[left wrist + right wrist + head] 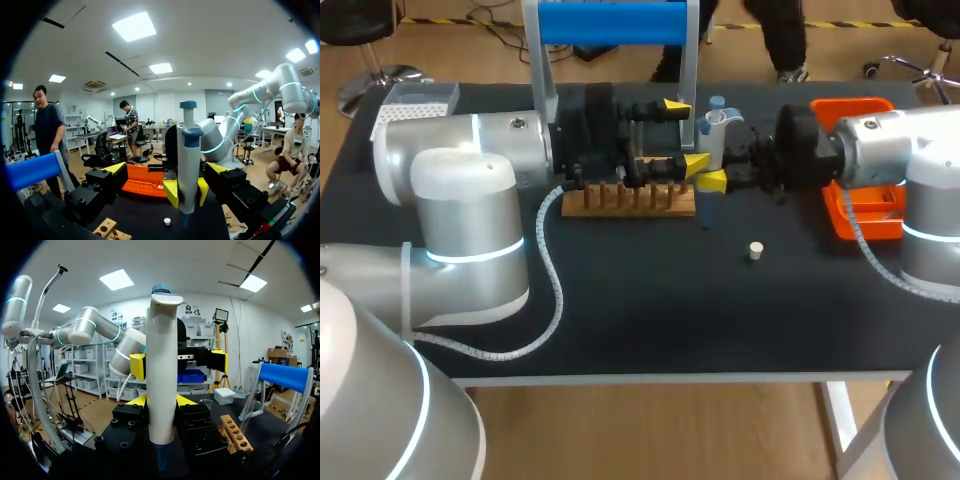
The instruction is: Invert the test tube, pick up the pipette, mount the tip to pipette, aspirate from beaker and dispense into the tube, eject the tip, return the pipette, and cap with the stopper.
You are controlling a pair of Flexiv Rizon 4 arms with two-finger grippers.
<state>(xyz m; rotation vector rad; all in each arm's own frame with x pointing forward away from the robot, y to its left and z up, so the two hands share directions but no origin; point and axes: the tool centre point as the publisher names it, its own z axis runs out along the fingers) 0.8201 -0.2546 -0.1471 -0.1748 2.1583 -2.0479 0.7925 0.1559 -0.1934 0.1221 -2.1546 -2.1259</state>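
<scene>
The white pipette (pixel 717 128) with a blue plunger stands upright over the table's back middle, my right gripper (pixel 718 172) shut on its body. In the right wrist view the pipette (pixel 161 380) fills the gap between that gripper's yellow fingertips (pixel 137 401). My left gripper (pixel 687 135) is open, and its fingers stop just short of the pipette. In the left wrist view the pipette (pixel 189 165) rises beyond my left gripper's (pixel 166 168) spread fingers. A small white stopper (pixel 755 250) lies on the black table. I cannot make out the test tube.
A wooden tube rack (pixel 628 200) sits just under the left gripper. An orange tray (pixel 865 215) lies at the right under my right arm. A stand with a blue bar (pixel 610 25) rises at the back, and a white tip box (pixel 415 105) is at the back left.
</scene>
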